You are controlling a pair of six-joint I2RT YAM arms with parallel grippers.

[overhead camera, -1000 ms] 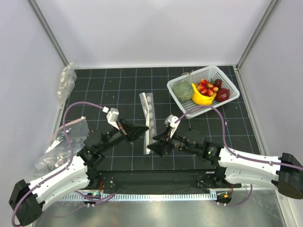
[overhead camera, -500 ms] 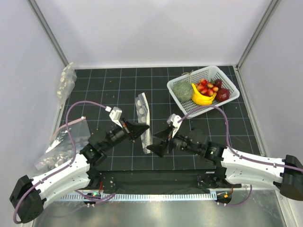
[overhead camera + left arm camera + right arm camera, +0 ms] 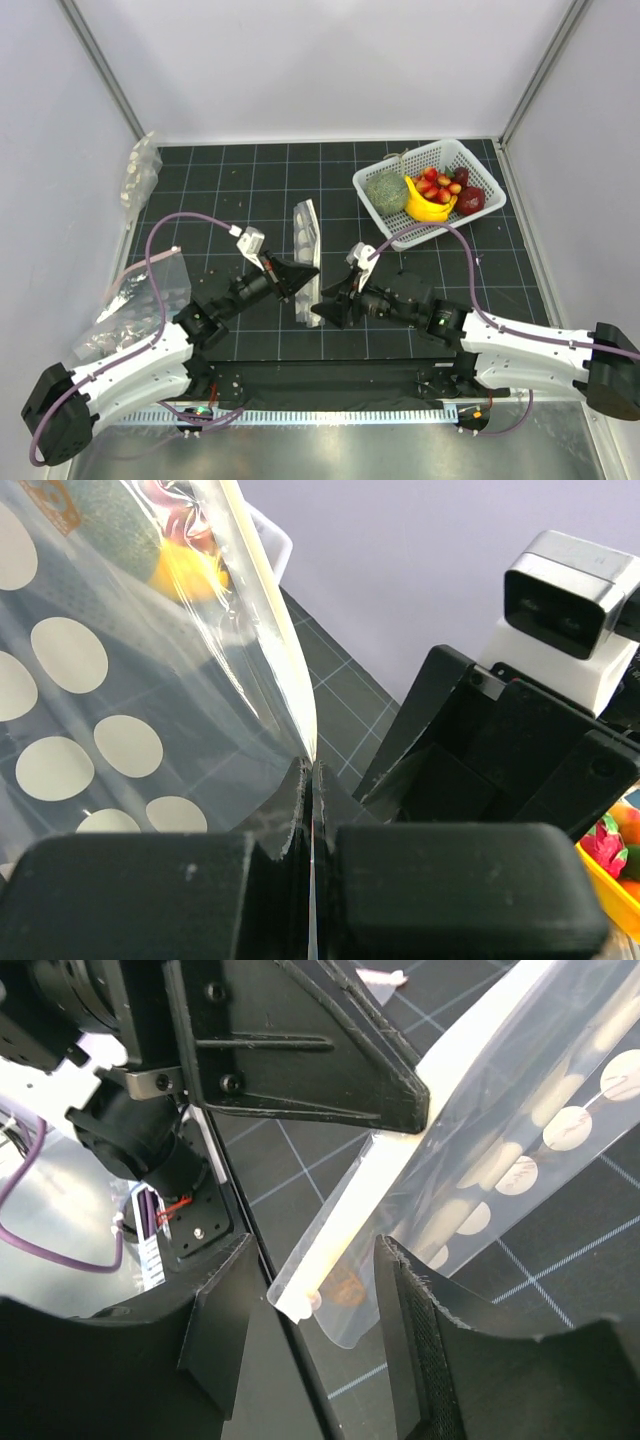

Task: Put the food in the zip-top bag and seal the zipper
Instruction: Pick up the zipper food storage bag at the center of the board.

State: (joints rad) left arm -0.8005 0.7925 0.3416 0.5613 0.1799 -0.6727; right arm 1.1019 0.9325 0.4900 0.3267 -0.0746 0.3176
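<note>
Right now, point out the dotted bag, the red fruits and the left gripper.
zip-top bag (image 3: pixel 306 228): top external view, upper dotted panel.
food (image 3: pixel 434 186): top external view, middle of red cluster.
left gripper (image 3: pixel 311 780): left wrist view, between its closed fingertips.

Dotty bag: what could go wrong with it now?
The left gripper pinches only a thin edge of the zip-top bag, so it could slip out. The right gripper is open around the bag's corner; closing badly might grab both layers and leave the mouth shut. The food is far off in the basket, so the bag may sag meanwhile.
</note>
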